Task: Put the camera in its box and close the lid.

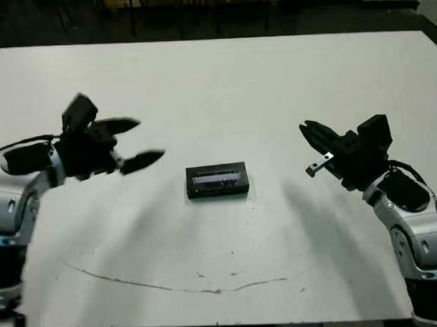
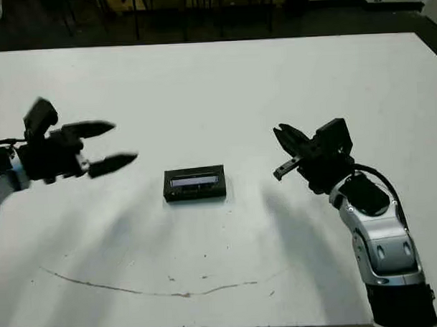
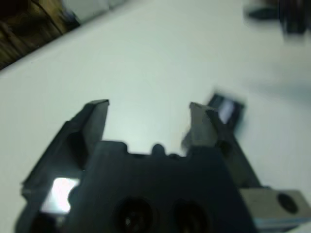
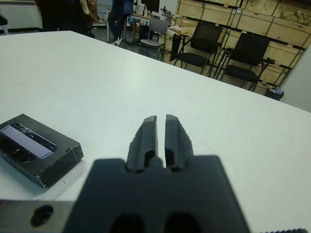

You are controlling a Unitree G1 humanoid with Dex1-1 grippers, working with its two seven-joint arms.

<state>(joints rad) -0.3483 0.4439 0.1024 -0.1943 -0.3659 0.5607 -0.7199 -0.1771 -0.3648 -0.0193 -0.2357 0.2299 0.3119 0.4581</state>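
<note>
- Lid (image 1: 217, 179) sits flat on the box at the table's (image 1: 223, 84) centre, silvery strip up; the camera can't be seen.
- Left gripper (image 1: 140, 142) hovers left of it, fingers spread wide, empty.
- Right gripper (image 1: 309, 134) hangs right of it, fingers nearly together, holding nothing.

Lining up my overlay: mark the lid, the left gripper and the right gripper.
lid (image 1: 217, 179): left eye view, on its silvery strip.
left gripper (image 1: 142, 142): left eye view, midway between its spread fingertips.
right gripper (image 4: 161, 118): right wrist view, between its near-touching fingertips.
</note>
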